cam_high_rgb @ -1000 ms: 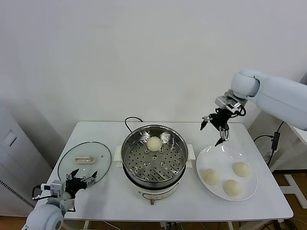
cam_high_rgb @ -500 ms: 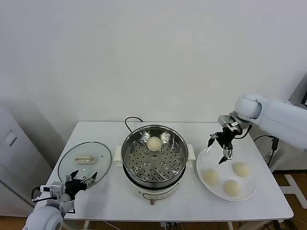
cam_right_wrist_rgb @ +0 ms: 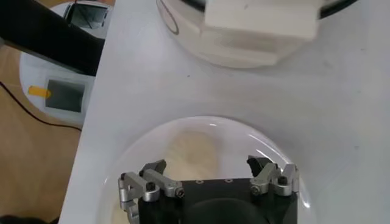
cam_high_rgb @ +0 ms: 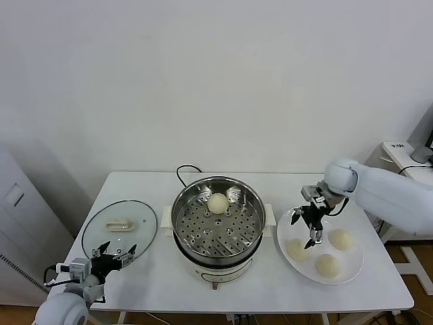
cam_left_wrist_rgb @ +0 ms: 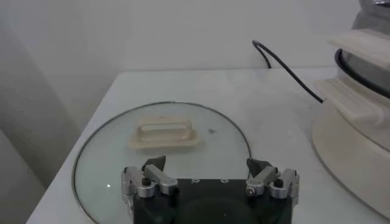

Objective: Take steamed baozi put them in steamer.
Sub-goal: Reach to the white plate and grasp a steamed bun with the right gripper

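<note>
Table (cam_high_rgb: 155, 277) white, everything on it placed here by the steamer (cam_high_rgb: 216, 220) at its middle. Far left of the steamer, off the table's near corner, the left tool (cam_high_rgb: 114, 256) hangs parked with its fingers spread wide and nothing between them. The left wrist view shows the two fingertips (cam_left_wrist_rgb: 153, 165) apart, just at the near rim of the glass lid (cam_left_wrist_rgb: 161, 155).

That lid lies flat to the left of the steamer, its beige handle (cam_high_rgb: 119, 224) up, rim close to the steamer's white base but apart from it. A black cord (cam_high_rgb: 184, 170) runs off behind the steamer.

The steamer is a shiny steel pot on a white base with side handles; inside, one steamed baozi (cam_high_rgb: 217, 202) sits on the perforated tray toward the far wall.

Right of the steamer lies a white plate (cam_high_rgb: 352, 271), carrying the other three baozi — one nearest the steamer (cam_high_rgb: 297, 249), one toward the near rim (cam_high_rgb: 329, 265), one on the far right (cam_high_rgb: 341, 238).

The right tool (cam_high_rgb: 310, 227) hangs over the plate's steamer-side part, pointing down, fingers spread and empty — just above the bun nearest the steamer, not touching it. In the right wrist view that bun (cam_right_wrist_rgb: 194, 151) shows pale beyond the open fingertips (cam_right_wrist_rgb: 155, 168).
</note>
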